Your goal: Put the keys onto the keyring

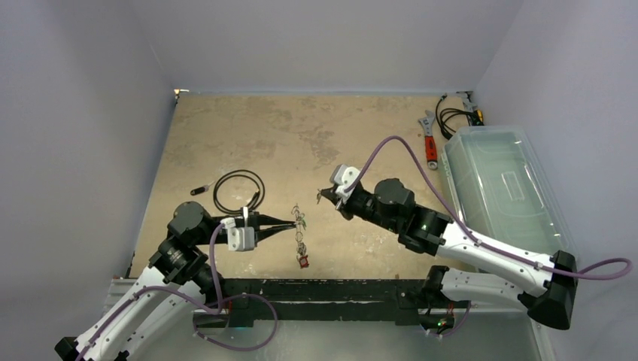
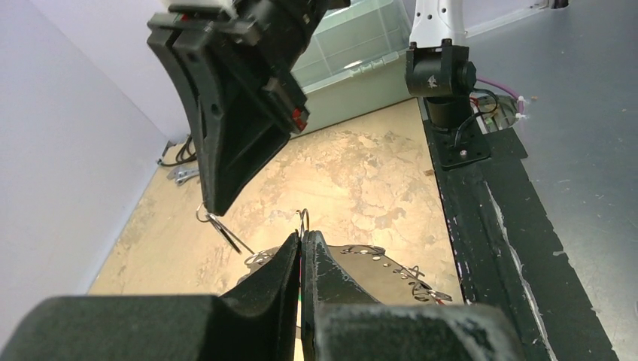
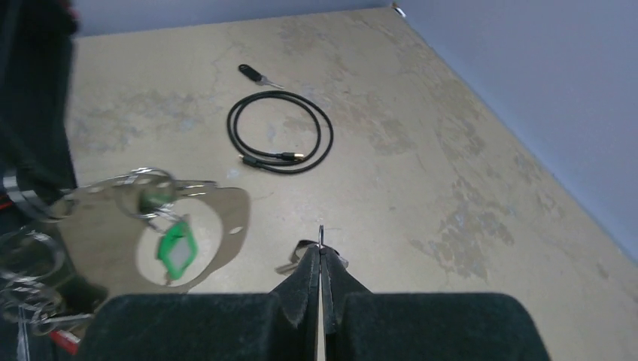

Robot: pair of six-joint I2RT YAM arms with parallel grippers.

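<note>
The left gripper (image 1: 288, 225) has its jaws pressed together on a thin wire loop (image 2: 303, 219) that stands up between the tips. Just beyond those tips, off the table (image 1: 338, 128), hangs the keyring (image 3: 226, 214), a flat silvery piece with a wide hole and small holes along its rim. The keys (image 1: 301, 242) trail from it towards the arm bases, a green tag (image 3: 174, 252) nearest the ring and a red tag (image 1: 303, 262) at the far end of the bunch.

The right gripper (image 1: 326, 198) is also closed, pinching a small ring (image 3: 320, 235) held edge-on between the tips; a loose key hangs from it. This hand is raised off the table, close to the left gripper's tips and apart from the bunch.

Beyond the left hand's wrist a black cable loop (image 1: 238, 192) lies flat, with a small black stick (image 1: 199, 190) just outside it. Well behind the right hand, near the far wall, are a red-handled wrench (image 1: 430, 147) and a clear plastic bin (image 1: 500, 188)
</note>
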